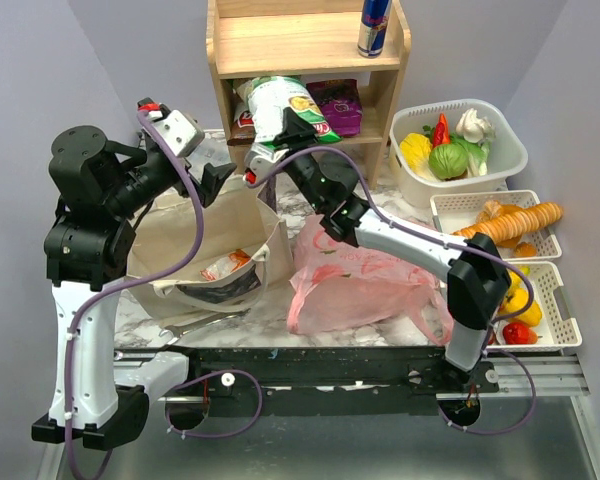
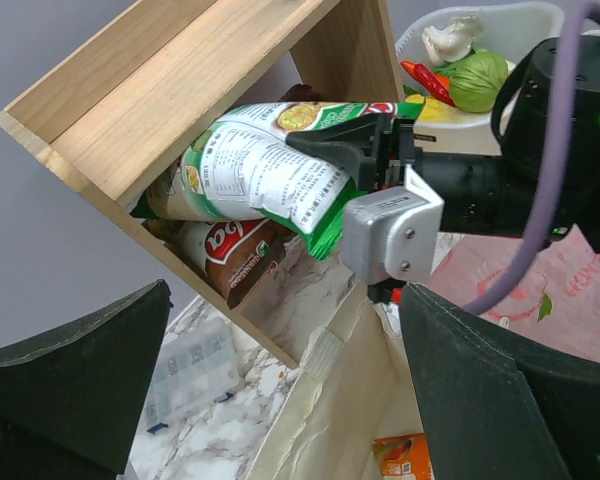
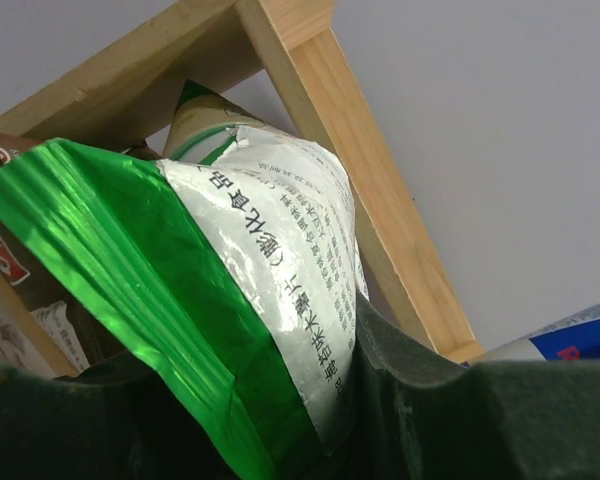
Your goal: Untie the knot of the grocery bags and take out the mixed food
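On the marble table (image 1: 265, 325), nearest the arm bases, the pink bag (image 1: 360, 285) lies slack and crumpled, its left edge touching the canvas tote (image 1: 205, 235), which stands with its mouth agape (an orange-and-white packet shows inside). Whether the pink bag's handles are tied cannot be told from above. To the right, a white tray (image 1: 442, 208) holds the long bread, laid across it. The left gripper (image 1: 218, 182) hangs over the tote's far rim, jaws spread wide with nothing between them. Beyond it, the right gripper (image 1: 292, 128) is clamped on the lower end of the green-and-white snack bag (image 1: 278, 105), with the crinkled green seam pinched between its fingers (image 3: 420, 400). The bag's upper end reaches into the lower bay of the wooden shelf (image 1: 300, 45), above a brown chip bag (image 2: 235, 255) lying there. To the right of the shelf, a white basket (image 1: 510, 155) holds the green cabbage, the red pepper (image 1: 441, 130) and the white vegetable. Farthest back, a blue-and-silver can (image 1: 374, 25) stands upright on the shelf's upper board.
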Available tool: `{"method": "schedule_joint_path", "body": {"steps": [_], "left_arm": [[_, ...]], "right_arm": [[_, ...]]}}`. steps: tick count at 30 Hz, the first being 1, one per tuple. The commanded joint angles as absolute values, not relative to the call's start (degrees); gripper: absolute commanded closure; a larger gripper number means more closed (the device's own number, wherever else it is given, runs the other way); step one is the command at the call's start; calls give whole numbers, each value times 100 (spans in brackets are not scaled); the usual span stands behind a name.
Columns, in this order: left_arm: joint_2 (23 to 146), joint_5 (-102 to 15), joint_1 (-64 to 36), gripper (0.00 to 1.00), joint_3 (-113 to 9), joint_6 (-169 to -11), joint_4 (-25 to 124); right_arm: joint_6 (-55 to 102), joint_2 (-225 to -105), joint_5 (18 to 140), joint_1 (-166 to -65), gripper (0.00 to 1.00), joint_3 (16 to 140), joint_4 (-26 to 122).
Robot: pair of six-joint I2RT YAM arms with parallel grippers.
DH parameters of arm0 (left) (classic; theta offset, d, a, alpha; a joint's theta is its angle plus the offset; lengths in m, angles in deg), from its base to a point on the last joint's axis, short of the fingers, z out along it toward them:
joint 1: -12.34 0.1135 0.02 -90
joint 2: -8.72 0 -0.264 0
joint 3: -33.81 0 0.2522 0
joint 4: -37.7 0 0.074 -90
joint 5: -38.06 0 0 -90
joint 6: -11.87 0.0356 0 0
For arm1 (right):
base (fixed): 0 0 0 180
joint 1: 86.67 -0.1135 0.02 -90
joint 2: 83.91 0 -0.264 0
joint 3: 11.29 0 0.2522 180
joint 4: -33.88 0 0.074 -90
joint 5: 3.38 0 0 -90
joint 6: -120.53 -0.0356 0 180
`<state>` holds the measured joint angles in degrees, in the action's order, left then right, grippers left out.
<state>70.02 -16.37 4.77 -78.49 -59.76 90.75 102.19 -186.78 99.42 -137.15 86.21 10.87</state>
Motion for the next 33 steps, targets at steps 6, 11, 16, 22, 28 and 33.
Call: {"method": "schedule_joint_path", "body": {"steps": [6, 11, 16, 22, 28, 33], "left_arm": [[6714, -1873, 500, 1, -7626, -5878, 9103], [6675, -1977, 504, 1, -7602, -5855, 9184], [6629, -2016, 500, 1, -7523, -5753, 9326], [6617, -2065, 513, 1, -7439, -5712, 9366], [6629, -2055, 507, 2, -7392, -5721, 9348], [6654, -2060, 518, 2, -7381, -5756, 9312]], "right_arm": [[10518, -19599, 9809, -13602, 99, 9870, 466], [10635, -20077, 9715, -13481, 99, 10269, 440], [10615, -20512, 9586, -13384, 99, 10816, 526], [10604, -20942, 9440, -13330, 95, 11445, 862], [10530, -20819, 9200, -13334, 72, 11335, 1266], [10268, -20615, 9071, -13334, 49, 11190, 1566]]}}
